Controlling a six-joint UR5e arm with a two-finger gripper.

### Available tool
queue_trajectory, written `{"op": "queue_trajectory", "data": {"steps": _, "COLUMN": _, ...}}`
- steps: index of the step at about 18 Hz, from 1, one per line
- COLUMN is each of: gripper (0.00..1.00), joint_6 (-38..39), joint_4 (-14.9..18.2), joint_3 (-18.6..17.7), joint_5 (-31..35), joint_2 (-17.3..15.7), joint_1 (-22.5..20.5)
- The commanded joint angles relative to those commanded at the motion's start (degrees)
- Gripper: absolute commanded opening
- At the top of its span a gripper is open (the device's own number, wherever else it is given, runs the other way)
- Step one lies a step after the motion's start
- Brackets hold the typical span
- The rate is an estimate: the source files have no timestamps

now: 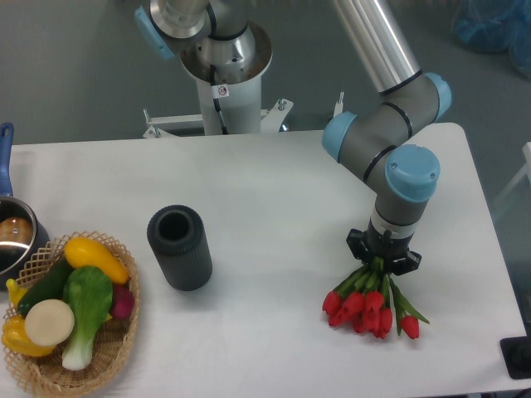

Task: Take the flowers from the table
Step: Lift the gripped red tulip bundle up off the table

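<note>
I see open counter (274, 191) around my claw (382, 262); the dark cylinder (180, 247) and basket (116, 332) stand well left.

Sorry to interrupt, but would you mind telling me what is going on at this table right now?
The arm is working on the flowers at the right side of the table. Its end effector sits right over the stems, seemingly closed around them, while the red blooms lie on the table surface. They do not look lifted yet. Off to the left stand a dark cylinder and a basket of vegetables, both untouched, with a pot at the table edge.
</note>
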State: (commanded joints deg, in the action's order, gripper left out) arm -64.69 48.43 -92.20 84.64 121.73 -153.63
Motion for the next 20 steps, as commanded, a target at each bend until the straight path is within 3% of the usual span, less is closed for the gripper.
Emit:
{"op": "queue_trajectory", "data": {"steps": 6, "gripper": 0.06, "joint_6": 0.45, "joint_4": 0.18, "joint_3": 2.99, "joint_5": -0.44, "joint_2": -1.40, "joint_1": -0.44}}
{"op": "queue_trajectory", "data": {"steps": 10, "gripper": 0.03, "joint_6": 0.53, "joint_4": 2.36, "joint_3": 5.36, "joint_5": -0.35, "joint_2": -2.99, "joint_1": -1.58}}
{"op": "queue_trajectory", "data": {"steps": 12, "gripper": 0.02, "joint_6": 0.62, "joint_4": 5.69, "joint_3": 7.20, "joint_5": -0.27, "joint_2": -3.34, "joint_1": -1.58}}
{"op": "queue_trajectory", "data": {"steps": 16, "gripper": 0.01, "joint_6": 0.62, "joint_4": 17.45, "joint_3": 14.04, "joint_5": -0.09, "joint_2": -3.17, "joint_1": -1.58}}
{"op": "queue_trajectory", "data": {"steps": 20, "gripper": 0.01, "joint_6": 0.10, "joint_4": 26.35, "joint_3": 19.94, "joint_5": 0.09, "joint_2": -2.46, "joint_1": -1.76}}
